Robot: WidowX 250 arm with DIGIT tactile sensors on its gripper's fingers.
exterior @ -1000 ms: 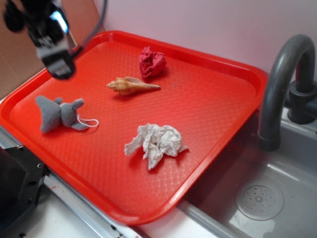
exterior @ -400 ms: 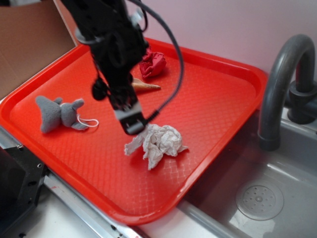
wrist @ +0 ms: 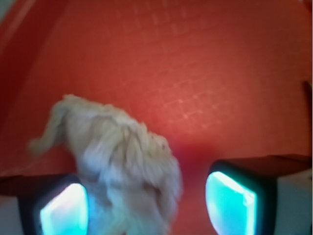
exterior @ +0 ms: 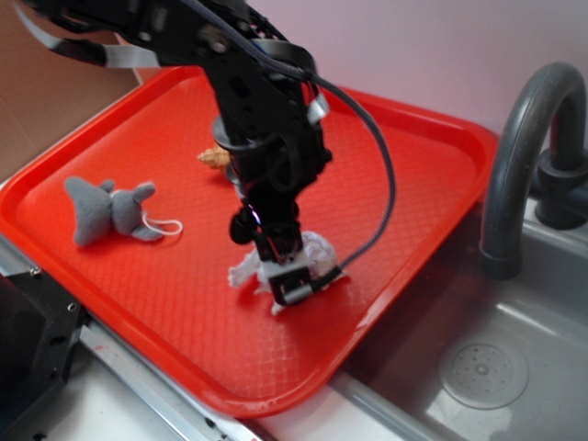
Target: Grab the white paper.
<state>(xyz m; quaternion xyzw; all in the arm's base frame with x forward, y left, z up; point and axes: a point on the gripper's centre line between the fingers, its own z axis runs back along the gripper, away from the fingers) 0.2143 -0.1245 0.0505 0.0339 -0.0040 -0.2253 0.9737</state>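
The white paper (exterior: 322,254) is a crumpled wad lying on the red tray (exterior: 413,184), toward its near right side. My gripper (exterior: 287,280) has come down over it and hides most of it in the exterior view. In the wrist view the paper (wrist: 122,156) sits between my two fingers, close to the left fingertip (wrist: 63,208), with a gap of red tray before the right fingertip (wrist: 230,200). The jaws stand wide apart, so my gripper (wrist: 146,205) is open around the paper.
A grey plush toy (exterior: 108,209) lies at the tray's left. A seashell (exterior: 213,157) peeks out behind the arm; the red paper ball is hidden. A grey faucet (exterior: 524,138) and sink basin (exterior: 482,367) are to the right, just past the tray's edge.
The arm swung from the tray's far left corner to the right and down. The gripper went from beside the white paper to straddling it.
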